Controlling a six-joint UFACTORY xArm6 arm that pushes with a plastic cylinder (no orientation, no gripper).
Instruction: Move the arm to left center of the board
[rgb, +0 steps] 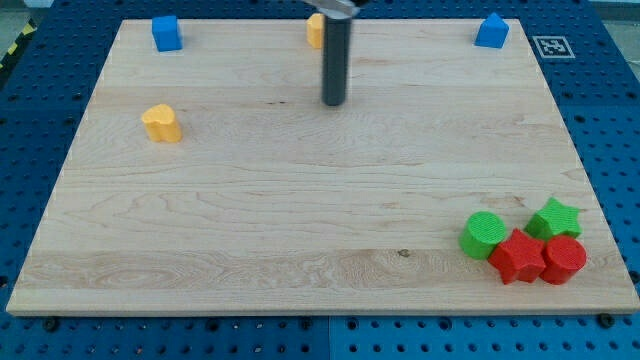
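Camera view has the wooden table (300, 230) laid out wide, and working from the view's left: a blue cube (166, 33) sits at the top-left corner, with a yellow heart-shaped block (161, 123) below it near the left edge. On to the middle, where my tip (333, 102) rests on bare wood in the upper centre, touching nothing; as a tool it is a plain rod, so there is no grip to report, nothing held. Just behind the rod peeks a yellow-orange block (314, 30), shape hidden. Top right, a blue triangular block (491, 31). Bottom right, a tight cluster: green cylinder (484, 234), red star (518, 256), green star (554, 218), red cylinder (563, 259).

The travel looks barely begun, I'd say: the left-centre target lies well off. The next move calls for a leftward, slightly downward sweep, passing beneath the yellow heart.

Count: two blue, two yellow, two green, two red.
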